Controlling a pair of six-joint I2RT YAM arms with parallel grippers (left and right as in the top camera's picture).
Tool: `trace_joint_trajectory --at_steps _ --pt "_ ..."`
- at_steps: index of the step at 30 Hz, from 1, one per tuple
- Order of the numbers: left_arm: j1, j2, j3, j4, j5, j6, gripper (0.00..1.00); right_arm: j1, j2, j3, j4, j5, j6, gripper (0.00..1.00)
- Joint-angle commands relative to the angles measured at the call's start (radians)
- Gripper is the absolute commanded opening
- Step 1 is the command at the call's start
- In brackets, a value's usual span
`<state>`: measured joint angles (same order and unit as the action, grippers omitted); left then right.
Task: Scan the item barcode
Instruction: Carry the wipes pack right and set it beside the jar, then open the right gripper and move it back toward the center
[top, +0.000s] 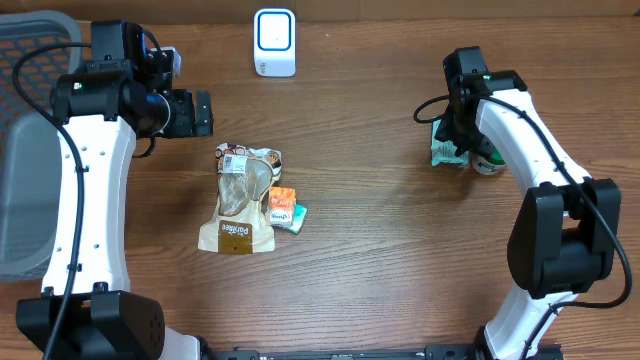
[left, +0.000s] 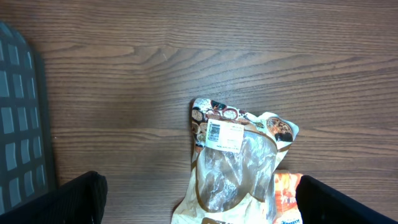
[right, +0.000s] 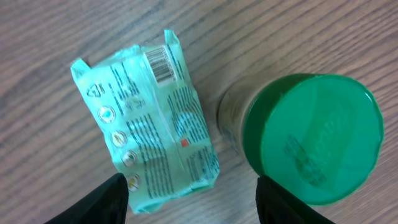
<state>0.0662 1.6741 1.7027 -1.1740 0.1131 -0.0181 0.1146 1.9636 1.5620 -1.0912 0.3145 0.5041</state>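
Two grippers are in my views, and both have their fingers apart. The left gripper (left: 199, 204) is spread as wide as I ever see it, hanging over the table (top: 380, 250) just left of the bag (left: 239, 168) and touching nothing. That bag lies flat near the middle of the table, its white label (left: 225, 134) facing up. A small orange packet (top: 285, 210) sits against its right side. The grey basket (top: 25, 150) stands at the table's left edge, behind the left arm.

The right gripper (right: 193, 200) is over on the right side, directly above the green pack (right: 149, 124). Its fingers (right: 102, 202) stand on either side of the pack's near end. I cannot tell whether the left one touches the wrapper. The pack lies flat on the wood with its printed side up and its barcode (right: 160, 62) at the far end, in plain sight of the wrist camera. Just beside it, to the right, stands a jar (right: 311, 137) with a green lid.

The white scanner (top: 274, 42) stands at the table's far edge, between the two arms and well apart from the pack.
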Motion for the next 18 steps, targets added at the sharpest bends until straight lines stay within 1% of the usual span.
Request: trace_joint_trajectory --at_steps 1,4,6,8,10,12,17,18 --pt "0.005 0.007 0.019 0.003 0.008 0.019 0.99 -0.003 -0.006 0.067 -0.034 -0.013 -0.025 0.63" --pt "0.005 0.007 0.019 0.003 0.008 0.019 1.0 -0.002 -0.006 0.135 -0.082 -0.177 -0.108 0.63" --pt "0.005 0.007 0.019 0.003 0.008 0.019 1.0 0.003 -0.006 0.162 -0.09 -0.37 -0.181 0.62" --pt "0.005 0.007 0.018 0.003 0.008 0.019 1.0 0.011 -0.006 0.163 -0.083 -0.575 -0.244 0.59" --pt "0.005 0.007 0.019 0.003 0.008 0.019 0.99 0.027 -0.005 0.153 -0.073 -0.711 -0.251 0.54" --pt "0.005 0.007 0.019 0.003 0.008 0.019 1.0 0.051 -0.005 0.142 -0.066 -0.765 -0.25 0.52" --pt "0.005 0.007 0.019 0.003 0.008 0.019 1.0 0.158 -0.004 0.099 -0.048 -0.772 -0.188 0.51" --pt "0.005 0.007 0.018 0.003 0.008 0.019 1.0 0.187 -0.004 0.086 -0.035 -0.773 -0.169 0.49"
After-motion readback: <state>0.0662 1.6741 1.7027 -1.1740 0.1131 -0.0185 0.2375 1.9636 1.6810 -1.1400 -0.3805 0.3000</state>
